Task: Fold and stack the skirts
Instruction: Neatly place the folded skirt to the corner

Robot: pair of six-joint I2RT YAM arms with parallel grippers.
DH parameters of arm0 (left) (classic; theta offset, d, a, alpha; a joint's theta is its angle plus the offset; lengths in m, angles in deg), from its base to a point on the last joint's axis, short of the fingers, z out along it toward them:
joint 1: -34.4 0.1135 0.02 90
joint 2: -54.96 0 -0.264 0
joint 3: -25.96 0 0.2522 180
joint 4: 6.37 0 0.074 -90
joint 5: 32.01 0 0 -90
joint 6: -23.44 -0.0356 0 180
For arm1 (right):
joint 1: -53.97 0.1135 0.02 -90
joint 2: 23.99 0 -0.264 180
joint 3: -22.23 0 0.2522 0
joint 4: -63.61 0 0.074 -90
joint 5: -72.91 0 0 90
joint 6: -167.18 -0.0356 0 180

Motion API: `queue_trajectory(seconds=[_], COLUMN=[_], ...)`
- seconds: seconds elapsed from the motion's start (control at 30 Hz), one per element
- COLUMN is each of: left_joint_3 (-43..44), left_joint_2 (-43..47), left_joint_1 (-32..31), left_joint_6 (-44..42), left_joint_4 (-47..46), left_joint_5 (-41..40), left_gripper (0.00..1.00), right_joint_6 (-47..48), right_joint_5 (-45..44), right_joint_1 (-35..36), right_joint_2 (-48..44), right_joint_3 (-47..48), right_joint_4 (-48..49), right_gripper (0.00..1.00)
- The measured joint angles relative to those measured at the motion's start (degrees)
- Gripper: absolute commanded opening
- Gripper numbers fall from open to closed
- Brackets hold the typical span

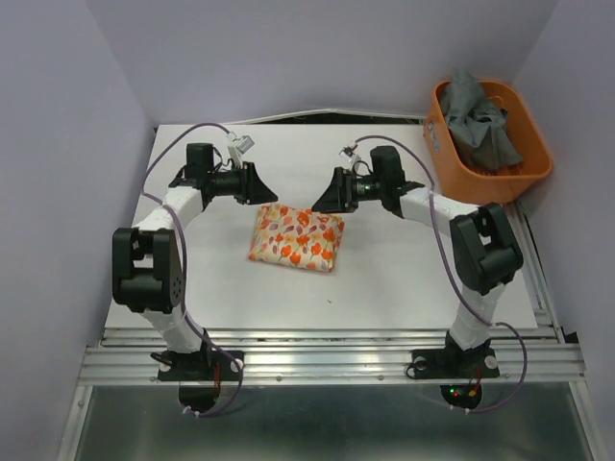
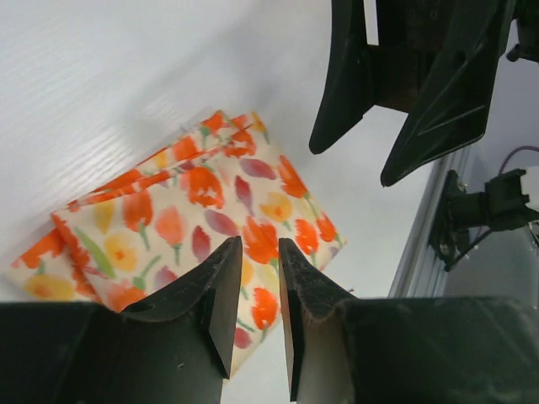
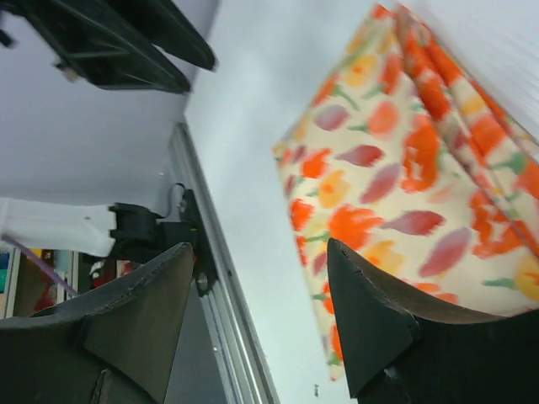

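Printed skirt (image 1: 296,238) lies folded into a small rectangle mid-table, just in front of both grippers and gripped by neither. Left gripper (image 1: 256,184) is off the folded skirt's far left corner, pointing inward; its fingers (image 2: 221,286) are nearly together with a thin gap and nothing in it. Right gripper (image 1: 323,196) is at the far right corner, facing the left one, its fingers (image 3: 370,311) spread wide and empty. In both wrist views the printed cloth shows beyond the fingertips, flat on the white table (image 1: 404,279). Grey skirt (image 1: 485,125) is well apart, bunched and unfolded inside the orange basket (image 1: 440,144) at the far right corner of the table.
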Motion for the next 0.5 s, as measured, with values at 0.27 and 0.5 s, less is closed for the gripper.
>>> queue_trajectory(seconds=[0.27,0.5], left_joint_3=[-15.56,-19.47], left_joint_2=[3.37,-9.05], left_joint_1=[-0.87,-1.05], left_joint_6=[6.91,9.51], left_joint_4=[-6.67,-8.85], left_joint_5=[4.76,3.06], left_gripper=[0.35,0.36], right_joint_6=[-19.96,-23.67], right_joint_5=[4.72,6.91], right_joint_1=[2.40,5.09], right_joint_2=[-5.64,7.21], right_joint_3=[-13.81,-19.19], right_joint_4=[22.95,26.80], right_gripper=[0.68,0.65])
